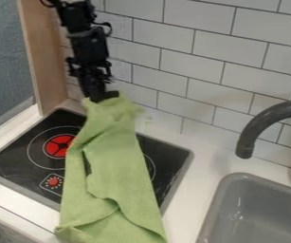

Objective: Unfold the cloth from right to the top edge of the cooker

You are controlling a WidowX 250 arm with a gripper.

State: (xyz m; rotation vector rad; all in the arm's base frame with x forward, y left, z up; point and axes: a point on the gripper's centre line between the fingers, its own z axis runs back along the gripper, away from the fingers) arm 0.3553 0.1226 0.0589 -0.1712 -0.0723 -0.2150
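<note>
The black gripper [103,96] is at the upper left, above the back edge of the cooker [167,156], and is shut on the top end of the green cloth. From there the cloth [119,166] hangs down and lies across the middle of the cooker, its lower part running over the front edge onto the counter. Folds and creases show in the cloth near its bottom end. On the left of the cooktop a red burner is uncovered.
A grey sink [268,213] with a dark curved faucet [255,128] is at the right. White tiled wall [173,71] rises behind the cooker, and a wooden panel [43,52] stands at the left. White counter [198,175] lies between cooker and sink.
</note>
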